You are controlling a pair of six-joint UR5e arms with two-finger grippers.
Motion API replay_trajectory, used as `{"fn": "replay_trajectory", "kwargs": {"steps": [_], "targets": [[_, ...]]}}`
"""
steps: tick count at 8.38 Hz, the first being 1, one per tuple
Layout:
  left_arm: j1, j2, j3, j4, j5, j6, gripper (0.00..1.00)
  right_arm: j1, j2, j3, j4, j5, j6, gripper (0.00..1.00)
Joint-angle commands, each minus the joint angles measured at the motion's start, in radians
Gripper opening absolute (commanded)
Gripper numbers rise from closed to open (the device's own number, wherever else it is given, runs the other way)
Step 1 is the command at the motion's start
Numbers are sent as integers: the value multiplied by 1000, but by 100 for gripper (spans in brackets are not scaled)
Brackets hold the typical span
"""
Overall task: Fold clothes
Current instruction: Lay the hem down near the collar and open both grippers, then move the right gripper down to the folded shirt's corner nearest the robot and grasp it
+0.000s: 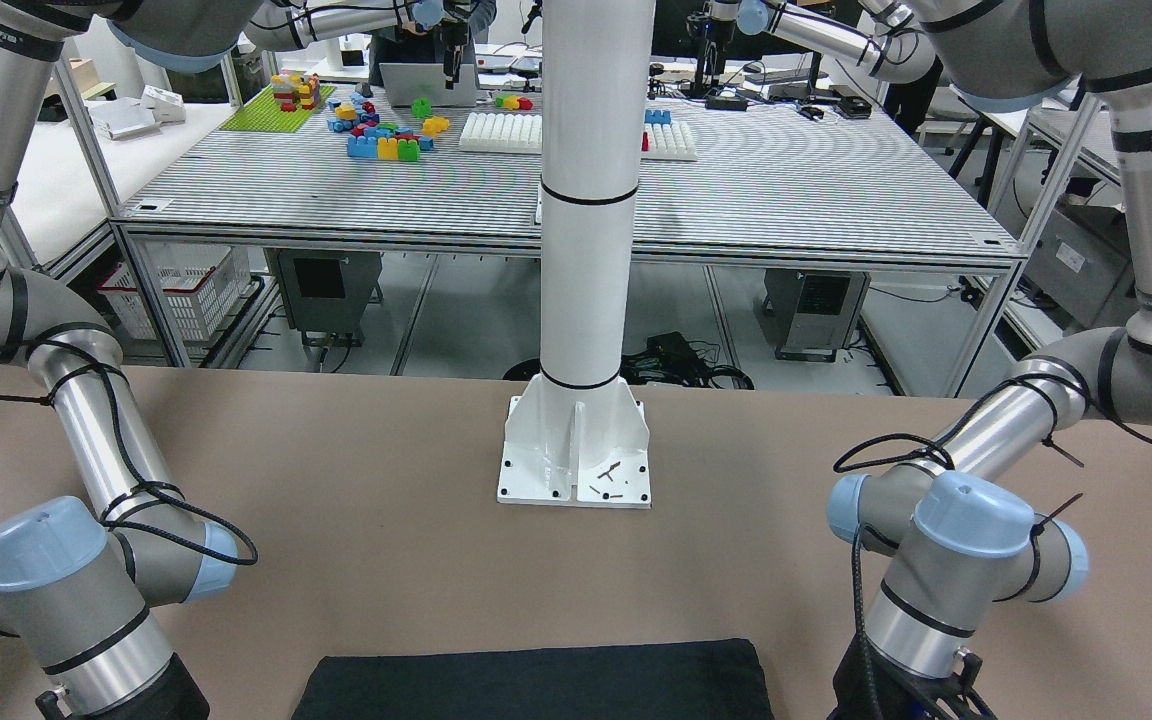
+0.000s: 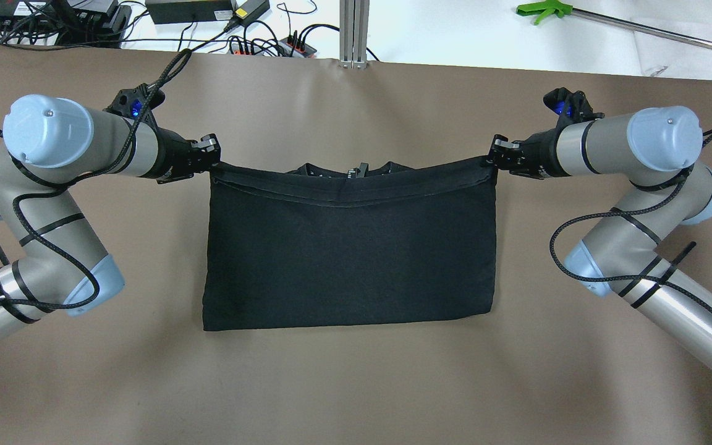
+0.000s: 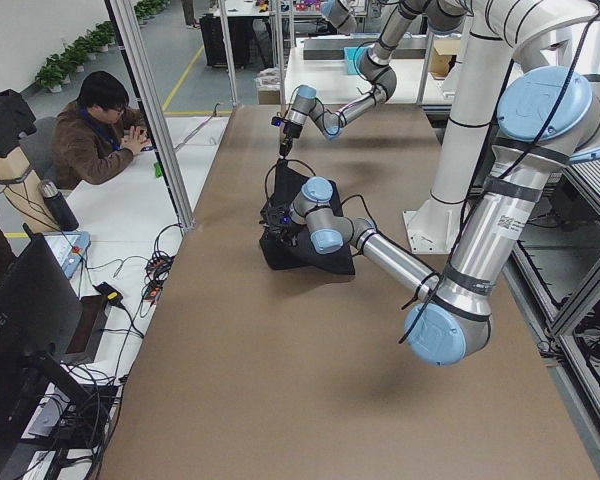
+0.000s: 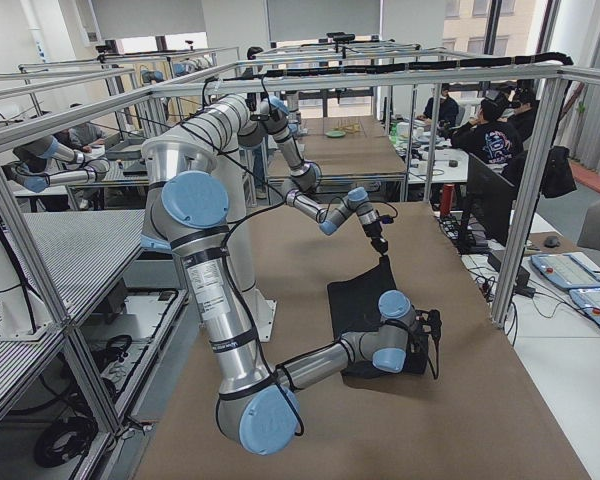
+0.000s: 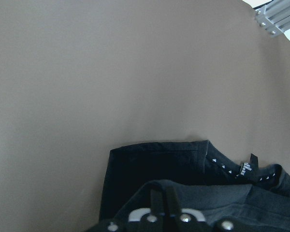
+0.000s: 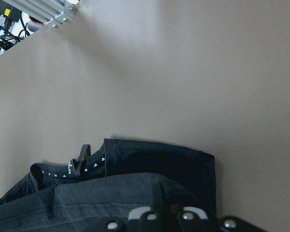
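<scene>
The black cloth lies on the brown table, its near part flat. My left gripper is shut on its far left corner and my right gripper is shut on its far right corner. The hemmed edge hangs stretched between them, a little above the table. In the left wrist view the closed fingers pinch the fabric. In the right wrist view the fingers do the same on the cloth. A lower layer with a small tag and white triangle marks shows under the lifted edge.
The white pole's base plate stands on the table on the robot's side of the cloth. Cables and power strips and an aluminium post line the far edge. A person sits beside the table.
</scene>
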Motion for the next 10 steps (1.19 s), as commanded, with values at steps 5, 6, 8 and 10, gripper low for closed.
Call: {"fn": "replay_trajectory", "kwargs": {"steps": [5,6,8,10], "targets": [[-1,3,-2,-6,23,13,100,1,-23,9,-28,9,-2,94],[-1,-2,-4,-6,34,11,100,-14,-41,24,-37,16,4,94],[-7,-2,-7,-4,37,10,100,-128,-162,125,-43,12,27,94],[-7,15,-43,2,57,8,100,-146,-179,149,-45,29,148,94]]}}
